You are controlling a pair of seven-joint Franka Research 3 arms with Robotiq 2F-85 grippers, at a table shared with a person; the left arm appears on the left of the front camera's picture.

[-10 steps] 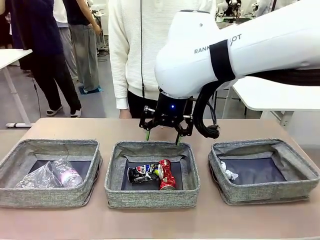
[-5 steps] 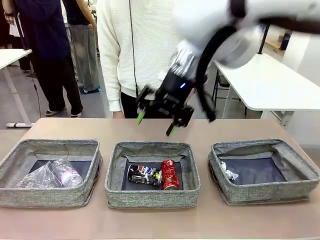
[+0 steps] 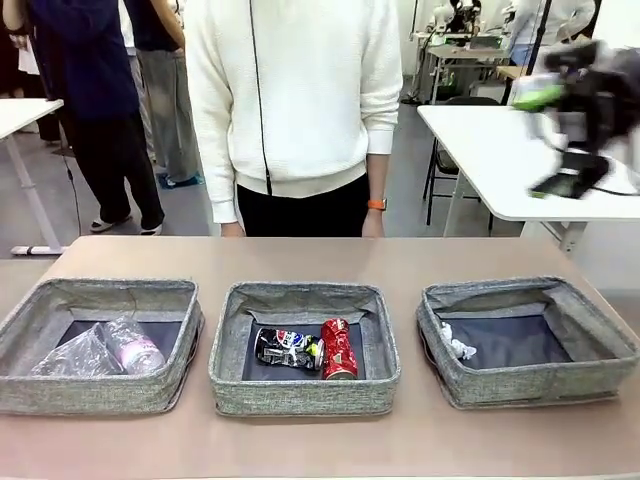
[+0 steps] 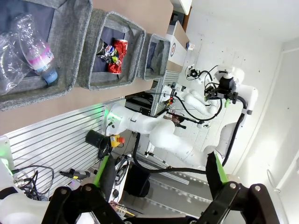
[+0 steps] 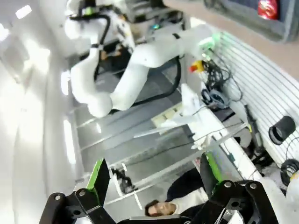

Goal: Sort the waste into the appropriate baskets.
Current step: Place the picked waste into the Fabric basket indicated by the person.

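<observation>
Front view: every piece already sits in a bin, bottle [image 3: 135, 352] and cup [image 3: 80, 355] left, red can [image 3: 337, 350] and dark can [image 3: 285, 347] middle, paper ball [image 3: 459, 347] right. The right gripper [image 3: 560, 140], jaws apart and empty, hangs high right, nearest the right basket [image 3: 600, 375]. The left gripper [image 4: 159, 175] is likewise spread.

Right gripper [image 3: 555, 140]: motion-blurred at the front view's right edge, arm cut off. Crushed red can [image 5: 268, 8]: cropped by the right wrist view's top edge. Plastic cup [image 4: 10, 65]: cut off at left.
</observation>
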